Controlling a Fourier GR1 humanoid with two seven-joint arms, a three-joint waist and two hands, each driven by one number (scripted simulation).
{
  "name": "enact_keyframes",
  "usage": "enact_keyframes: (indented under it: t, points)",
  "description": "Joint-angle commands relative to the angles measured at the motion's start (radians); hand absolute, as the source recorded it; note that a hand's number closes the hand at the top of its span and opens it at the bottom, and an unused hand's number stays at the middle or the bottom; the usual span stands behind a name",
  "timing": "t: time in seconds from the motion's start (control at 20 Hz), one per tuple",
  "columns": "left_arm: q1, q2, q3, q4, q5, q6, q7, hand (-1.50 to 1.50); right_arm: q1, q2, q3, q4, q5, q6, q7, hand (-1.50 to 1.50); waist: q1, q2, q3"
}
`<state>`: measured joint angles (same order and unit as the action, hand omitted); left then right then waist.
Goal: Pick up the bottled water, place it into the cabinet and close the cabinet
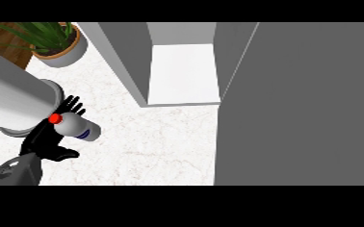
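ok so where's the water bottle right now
In the head view it is at the left, held in the left hand: the bottled water sits above the floor, left of the open cabinet.

Your left hand [51, 139] low at view's left edge, grey forearm entering from bottom corner, fingers and thumb spread open, bottle [77, 126] across palm, wrist tilted upward. Right hand not visible.

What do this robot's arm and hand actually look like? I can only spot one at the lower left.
Only one arm shows here. Its forearm is a grey, rounded, smooth-looking casing coming in from the lower left corner. At its end sits the left hand, entirely black, with slender fingers and a thumb shaped rather like a person's. No cables, markings or sleeves are visible. The other arm and hand are out of view.
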<state>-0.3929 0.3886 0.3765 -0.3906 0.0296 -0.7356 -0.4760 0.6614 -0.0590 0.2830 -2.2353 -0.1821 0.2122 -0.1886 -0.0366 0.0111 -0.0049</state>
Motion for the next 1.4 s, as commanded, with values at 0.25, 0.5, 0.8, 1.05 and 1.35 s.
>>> enact_keyframes:
  t: [0.25,0.5,0.8,1.05,1.35]
  points:
    - [-0.038,-0.042,-0.007,0.122,-0.004,-0.092,-0.12,-1.5,-0.038,0.02,-0.005,0.085,-0.003,-0.001,-0.045,-1.5,0.0,0.001,0.0]
    - [-0.06,-0.057,-0.013,0.136,0.018,-0.189,-0.072,-1.5,-0.022,-0.009,-0.021,0.026,-0.024,0.004,-0.006,-1.5,-0.001,0.0,0.0]
    - [-0.096,-0.053,0.005,0.154,0.051,-0.223,-0.025,-1.5,-0.057,-0.007,-0.04,0.068,-0.046,0.012,-0.021,-1.5,0.002,0.001,0.0]
    - [-0.067,-0.054,-0.01,0.141,0.053,-0.303,-0.014,-1.5,-0.02,-0.007,-0.009,0.05,-0.035,0.004,-0.008,-1.5,0.004,-0.001,0.0]
    - [-0.063,-0.135,-0.056,0.079,0.019,-0.231,-0.061,1.5,-0.031,-0.002,-0.005,0.023,-0.042,-0.014,0.018,-1.5,0.007,-0.002,0.001]
